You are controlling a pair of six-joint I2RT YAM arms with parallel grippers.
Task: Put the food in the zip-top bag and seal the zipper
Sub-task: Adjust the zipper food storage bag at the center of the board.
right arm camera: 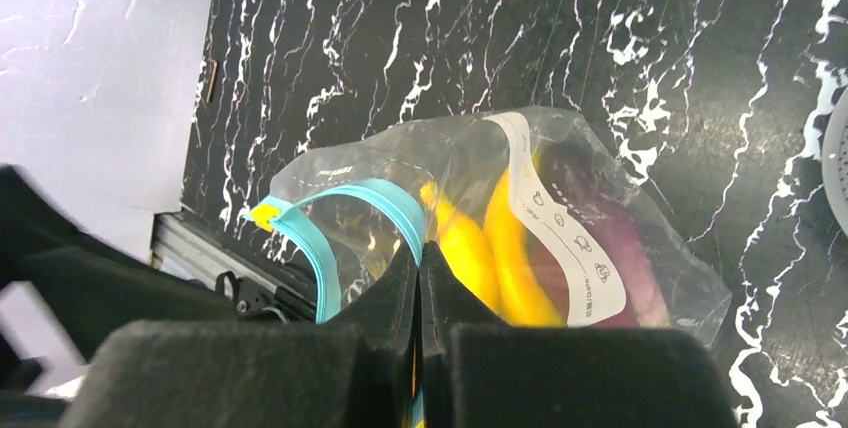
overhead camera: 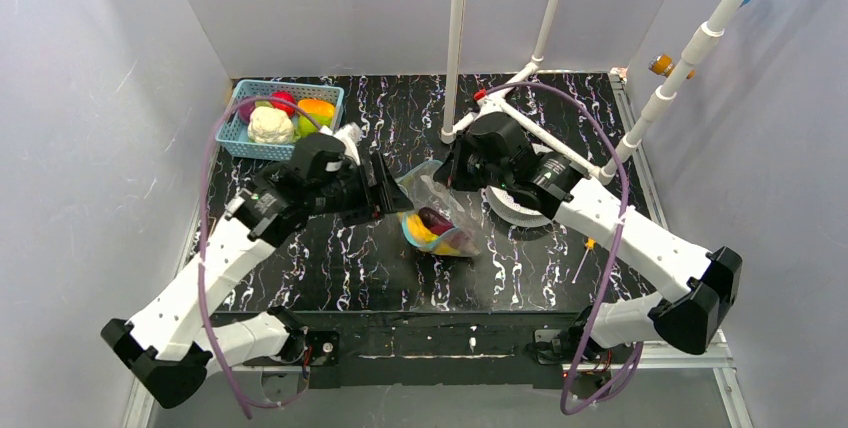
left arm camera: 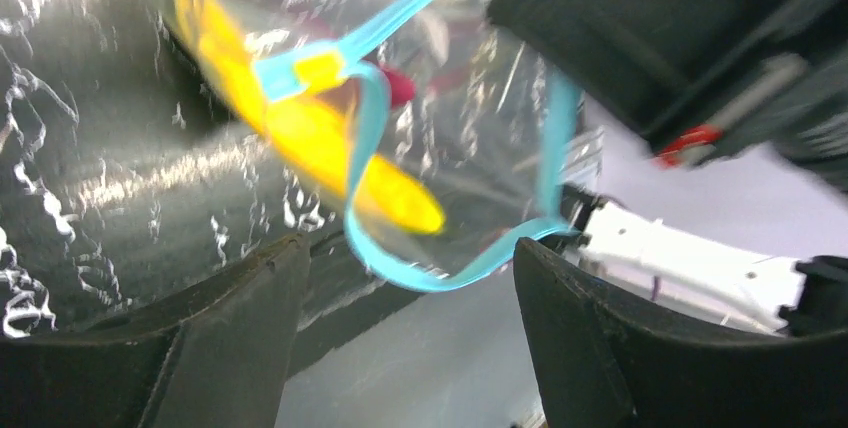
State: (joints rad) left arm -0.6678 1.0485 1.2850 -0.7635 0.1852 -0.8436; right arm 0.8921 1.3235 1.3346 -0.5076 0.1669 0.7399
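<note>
While both my arms reach toward the middle of the overhead view, my right gripper [right arm camera: 420, 268] is pinched tight on the bag [right arm camera: 450, 158] at its teal zipper [right arm camera: 385, 203]. My left gripper [left arm camera: 410, 248] stands wide, the zipper looping between its fingers; blur hides any contact. Bananas [right arm camera: 465, 248] and an eggplant [right arm camera: 615, 248] lie inside. Grey walls [overhead camera: 90, 98], black marbled table [overhead camera: 330, 268], blue basket [overhead camera: 232, 138] upper left.

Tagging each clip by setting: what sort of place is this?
Probably a robot test booth, not a kitchen: plain pale walls box in a black marbled table, a white pipe frame stands on it, and toy food fills a blue basket and a clear bag.
</note>
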